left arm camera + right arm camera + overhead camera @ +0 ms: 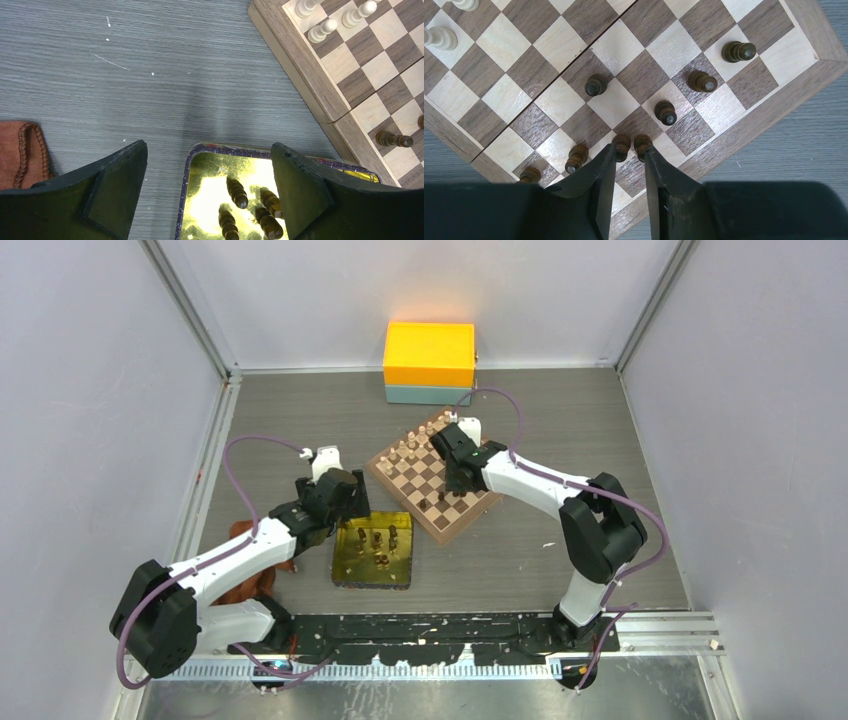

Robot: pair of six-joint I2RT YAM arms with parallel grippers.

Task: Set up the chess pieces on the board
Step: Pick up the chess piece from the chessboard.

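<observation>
Two sets of fingers hang by the board (415,480), which lies on the grey worktop (560,420) turned cornerwise, with one corner aimed at the arms' bases.

Well left of the board sits a brown pouch (245,575). Nearer, just off the board's left corner, the left fingers (115,190) are spread wide with nothing held. They hang over the far rim of a gold tray (350,565) that lies just beside the board's near-left edge. Four dark pieces (237,192) show in the tray from the left wrist view. They seem to stand upright, long axes vertical, each apart from the others.

On the board, pale pieces (405,452) line the far-left side, upright. More dark pieces stand scattered over the squares by the near-right edge, each on its base with its top toward the right wrist camera.

The right fingers (664,190) are over that near-right edge, drawn narrow with only a slit between them. The heads of two dark pieces sit side by side right at the tips. Whether either is gripped I cannot tell.
</observation>
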